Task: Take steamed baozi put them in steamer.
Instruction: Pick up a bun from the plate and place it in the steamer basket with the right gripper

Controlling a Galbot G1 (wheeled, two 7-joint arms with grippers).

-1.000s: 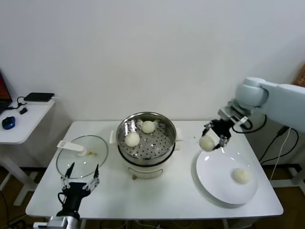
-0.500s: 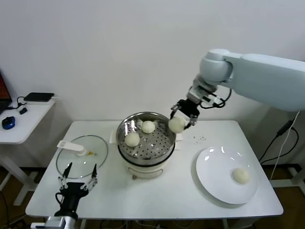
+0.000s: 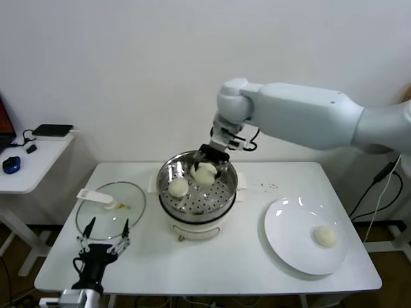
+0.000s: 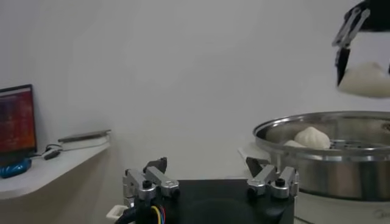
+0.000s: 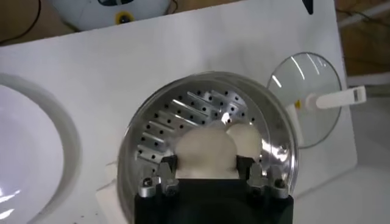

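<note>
Head view: right claw (image 3: 205,168), clamped on a baozi (image 3: 205,173), hangs over the steamer (image 3: 221,199) for release. Left wrist view: left claw (image 4: 210,182) parked, fingers apart. Right wrist view: steamer floor directly below.

Steamer (image 3: 198,186) at frame centre on table (image 3: 212,256). Two baozi (image 3: 178,187) inside steamer, left part. Third baozi (image 3: 205,174) above steamer, between right gripper (image 3: 210,168) fingers. Lid (image 3: 109,210) left of steamer. Plate (image 3: 289,237) at right, one baozi (image 3: 325,236) on it. Left gripper (image 3: 103,247) at lower left, before lid. Side desk (image 3: 29,163) at far left.
</note>
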